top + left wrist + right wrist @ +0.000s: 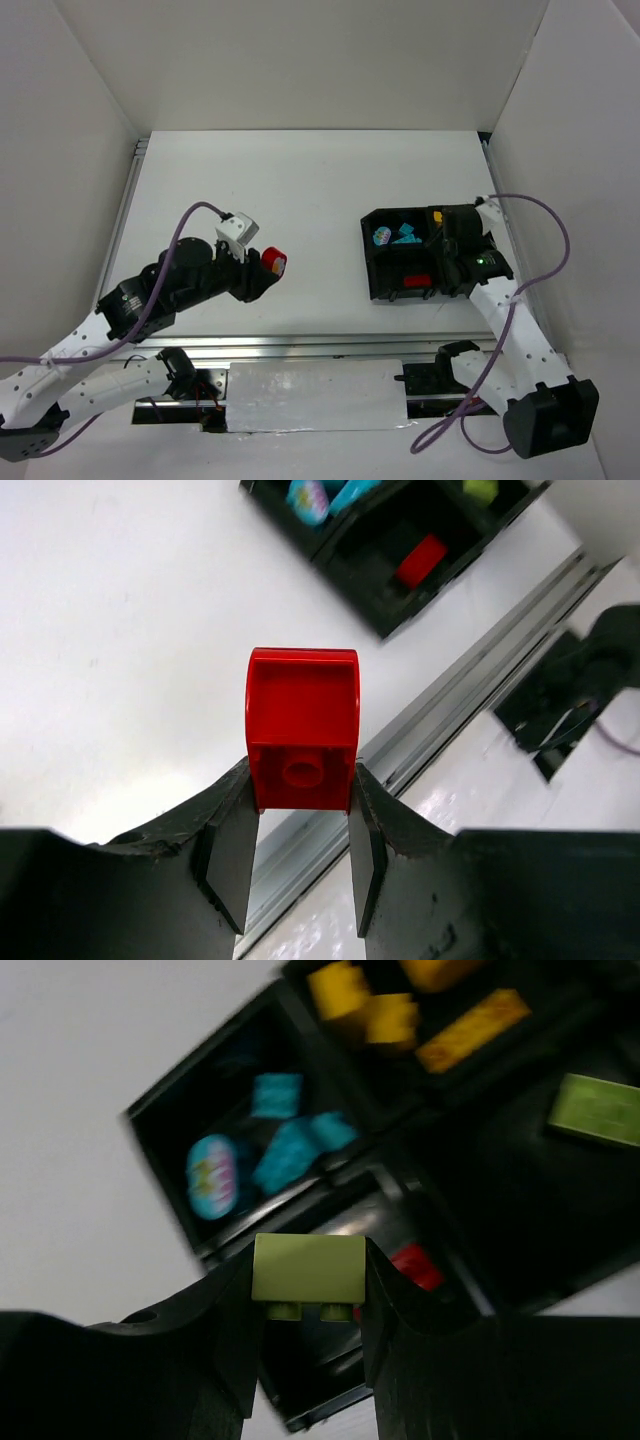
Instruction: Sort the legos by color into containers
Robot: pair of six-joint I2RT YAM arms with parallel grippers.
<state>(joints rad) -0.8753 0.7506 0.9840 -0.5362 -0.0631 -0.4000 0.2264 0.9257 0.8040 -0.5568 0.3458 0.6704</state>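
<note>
Gripping a red lego (302, 725), your left gripper (302, 792) hangs over the table (300, 180), far from the tray (372, 262); your right gripper (308, 1295) clamps a green lego (308, 1268) above it.

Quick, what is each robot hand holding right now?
Left gripper: closed, holding a red lego.
Right gripper: closed, holding a pale green lego.

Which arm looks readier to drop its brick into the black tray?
Right, probably. The right gripper hangs over the tray holding a pale green brick, near a compartment with a second green brick. The left gripper holds its red brick well away from the tray.
</note>
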